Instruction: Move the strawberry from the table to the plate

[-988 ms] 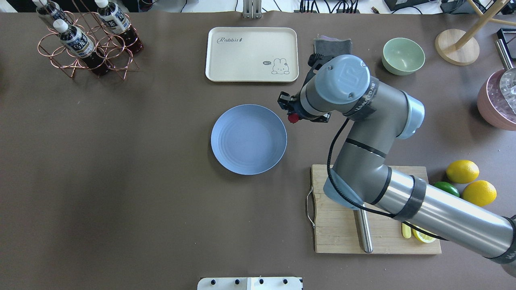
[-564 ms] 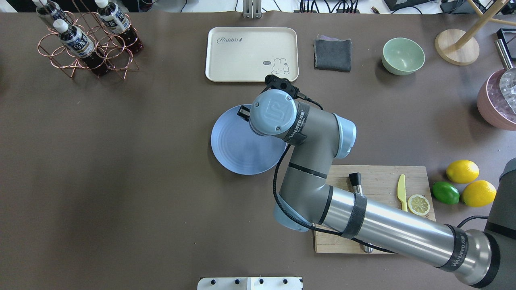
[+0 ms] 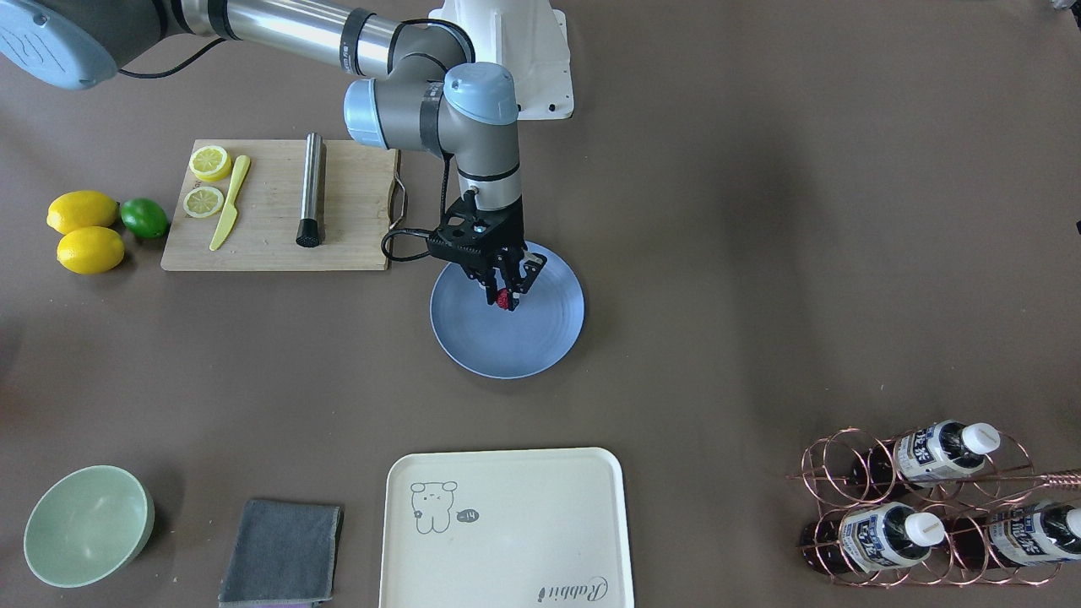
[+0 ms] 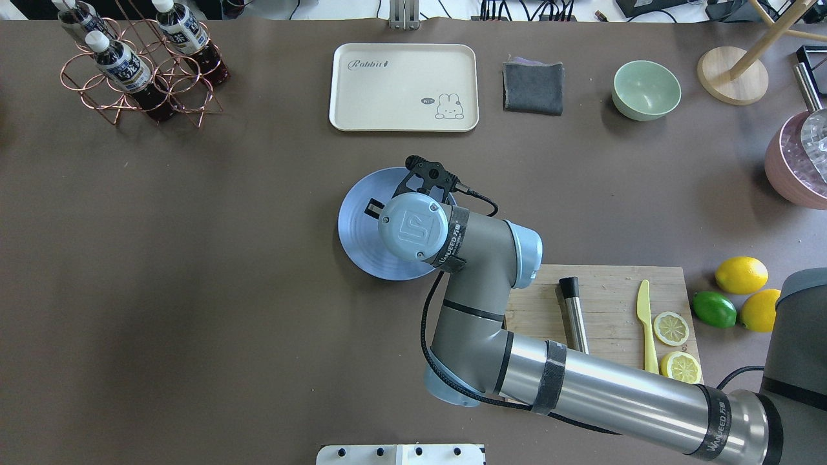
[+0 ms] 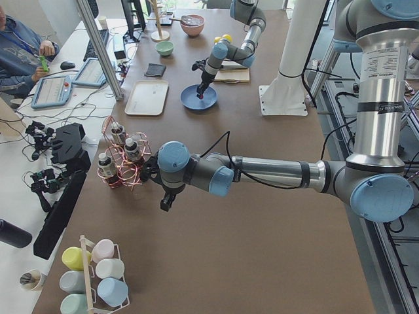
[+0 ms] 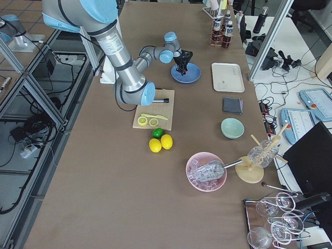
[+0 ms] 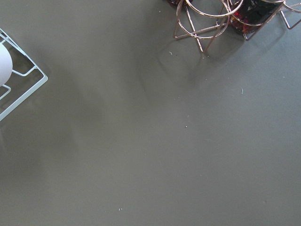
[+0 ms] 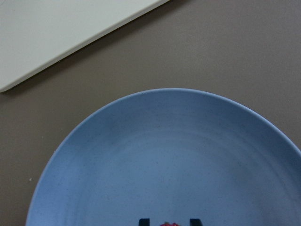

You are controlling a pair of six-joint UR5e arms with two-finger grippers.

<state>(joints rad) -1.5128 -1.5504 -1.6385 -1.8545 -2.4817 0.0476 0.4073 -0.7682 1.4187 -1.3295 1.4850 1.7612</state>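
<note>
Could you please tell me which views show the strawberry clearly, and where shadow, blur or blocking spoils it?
Front-facing view: strawberry sharp and evenly lit in the right gripper over the plate. Overhead view: the arm's wrist blocks it entirely. Right wrist view: only a red sliver at the bottom edge, slightly soft. Side views: too small to judge.

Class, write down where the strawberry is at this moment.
In the front-facing view, the strawberry is held in the right end effector over the blue plate near the view's centre, right of the cutting board.
</note>
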